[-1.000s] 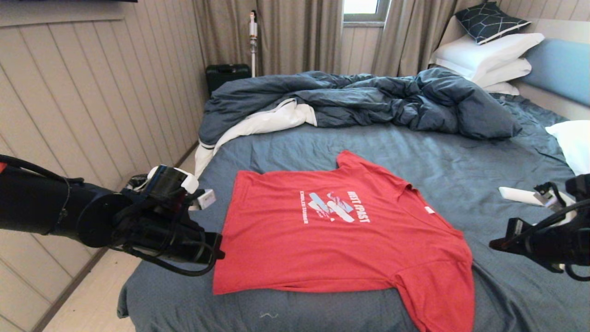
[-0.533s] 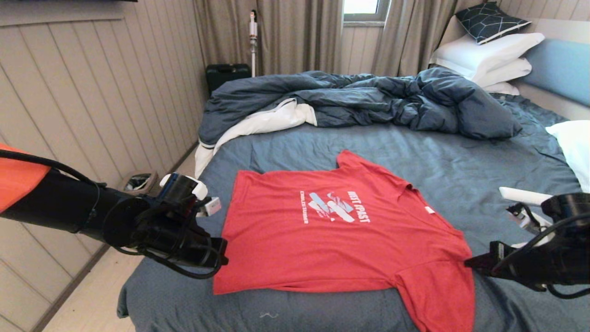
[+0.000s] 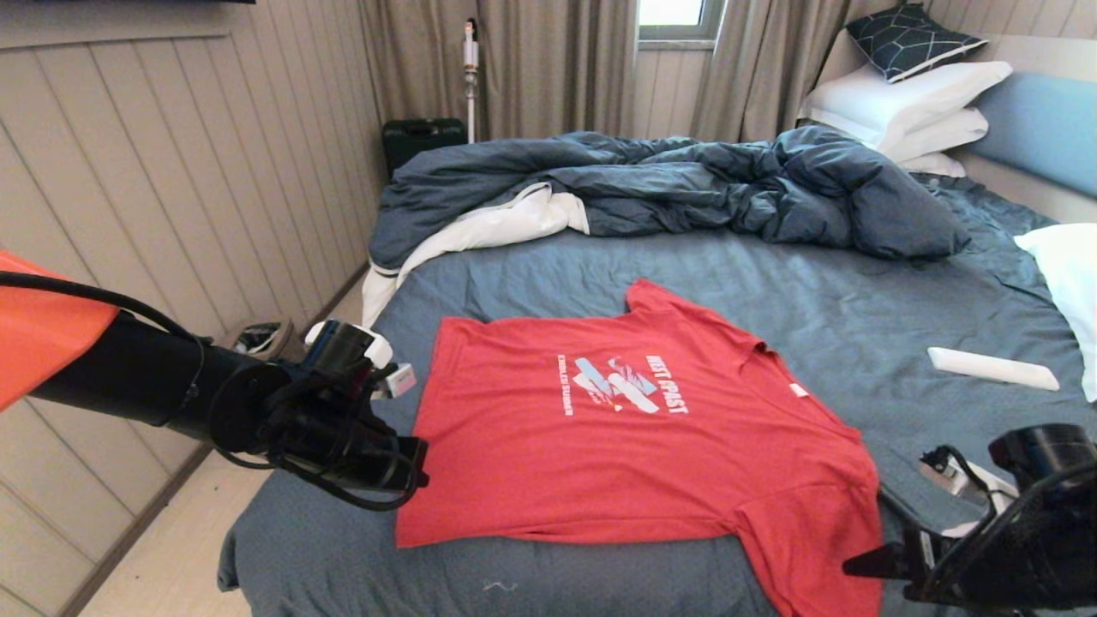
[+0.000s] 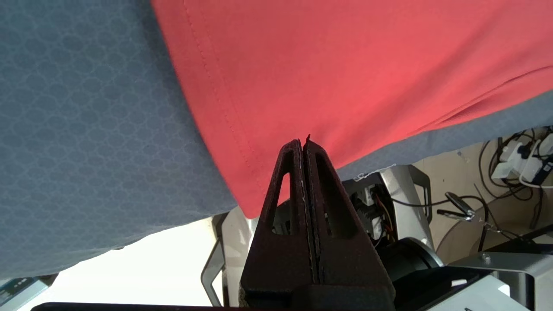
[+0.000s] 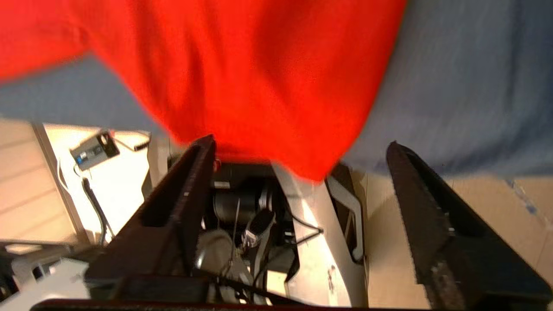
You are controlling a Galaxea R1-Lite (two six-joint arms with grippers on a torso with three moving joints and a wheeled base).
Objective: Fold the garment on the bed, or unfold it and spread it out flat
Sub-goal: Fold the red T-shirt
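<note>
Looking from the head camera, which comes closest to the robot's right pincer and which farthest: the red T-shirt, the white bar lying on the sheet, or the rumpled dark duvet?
From the right pincer, low at the bed's near right:
1. Red T-shirt, its hanging sleeve just beside the pincer.
2. White bar, farther up the sheet on the right.
3. Dark duvet, heaped across the far side of the bed.

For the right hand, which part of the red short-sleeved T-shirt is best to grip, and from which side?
Probably the sleeve of the red short-sleeved T-shirt that hangs over the near edge of the slate-blue bed. It droops free there, so the open right hand, already just above it, could close on its hem from the near side.
</note>
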